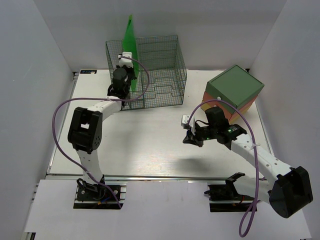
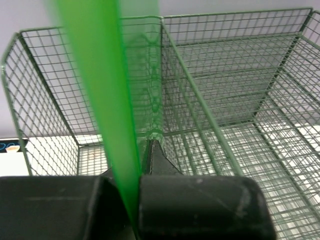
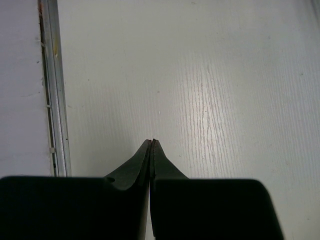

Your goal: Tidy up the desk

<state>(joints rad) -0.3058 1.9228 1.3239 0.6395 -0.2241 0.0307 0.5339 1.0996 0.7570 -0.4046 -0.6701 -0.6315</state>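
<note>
Top external view: the flat white desk (image 1: 150,150) spans the scene, with an aluminium rail (image 3: 52,90) along its edge. At its far side stand a green wire-mesh rack (image 1: 162,70) and, to the right, a green-topped drawer box (image 1: 234,86). The left gripper (image 2: 144,155) is clamped on a thin translucent green plastic sheet (image 2: 97,100), held upright at the rack's left end. The right gripper (image 3: 151,144) is fully closed and empty, over bare desk.

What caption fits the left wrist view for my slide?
Left gripper shut on a thin green sheet, held upright in front of the green wire-mesh rack.
</note>
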